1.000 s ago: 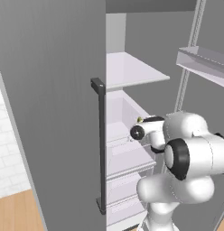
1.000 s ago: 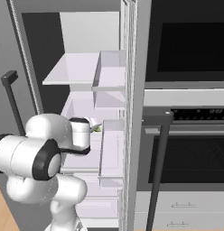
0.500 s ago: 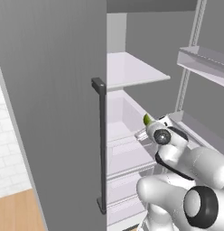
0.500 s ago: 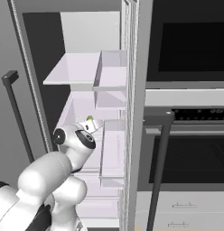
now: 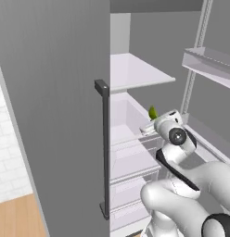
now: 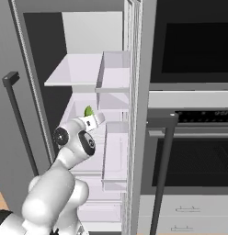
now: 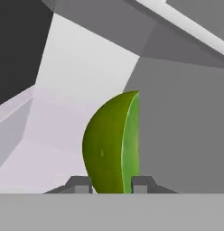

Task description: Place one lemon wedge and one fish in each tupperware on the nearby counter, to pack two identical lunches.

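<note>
While my gripper (image 7: 111, 184) pinches the small bright-green lemon wedge (image 7: 113, 143) low at its base, with my two dark fingertips (image 7: 79, 183) pressed against its sides, most of the slice stands free above them. That shallow hold is my main worry: a quick swing or a knock could twist the wedge out, I judge, and it would drop among the pale fridge shelves (image 5: 135, 71). I am holding it up in front of the open grey fridge, near the translucent door bins (image 6: 116, 140) and the tall grey door with its dark bar handle (image 5: 105, 148). Swinging wide, I could clip a bin or the door edge. No tupperware or counter is visible from here, so the carry looks blind until the base turns.
</note>
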Robot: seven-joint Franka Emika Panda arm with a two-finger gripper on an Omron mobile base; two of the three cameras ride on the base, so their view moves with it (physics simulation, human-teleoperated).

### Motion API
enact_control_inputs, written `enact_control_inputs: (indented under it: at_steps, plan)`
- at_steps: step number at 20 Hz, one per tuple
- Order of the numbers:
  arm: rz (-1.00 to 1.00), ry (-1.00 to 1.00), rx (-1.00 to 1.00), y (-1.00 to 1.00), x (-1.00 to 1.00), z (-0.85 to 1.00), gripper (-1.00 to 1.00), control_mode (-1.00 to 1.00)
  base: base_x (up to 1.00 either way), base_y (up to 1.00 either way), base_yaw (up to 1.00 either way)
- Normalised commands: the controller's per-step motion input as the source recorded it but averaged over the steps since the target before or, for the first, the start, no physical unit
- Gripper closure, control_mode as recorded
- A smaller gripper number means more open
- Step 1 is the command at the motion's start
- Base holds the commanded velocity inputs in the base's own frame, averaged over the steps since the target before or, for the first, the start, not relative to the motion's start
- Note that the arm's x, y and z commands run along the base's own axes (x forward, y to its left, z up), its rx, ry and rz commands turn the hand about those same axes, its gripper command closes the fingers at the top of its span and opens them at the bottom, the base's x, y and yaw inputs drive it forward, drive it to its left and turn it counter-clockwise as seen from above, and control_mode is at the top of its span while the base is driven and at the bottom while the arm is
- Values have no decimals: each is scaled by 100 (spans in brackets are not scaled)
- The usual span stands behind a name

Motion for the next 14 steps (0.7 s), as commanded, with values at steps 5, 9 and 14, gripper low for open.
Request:
enact_control_inputs:
  at_steps: [5,9,14]
  plan:
    - [2,39,0,100,-60,83,100,-100,0,0,0]
    - [0,41,0,91,-95,58,100,-100,0,0,0]
    - [-2,36,20,5,-100,84,100,-100,0,0,0]
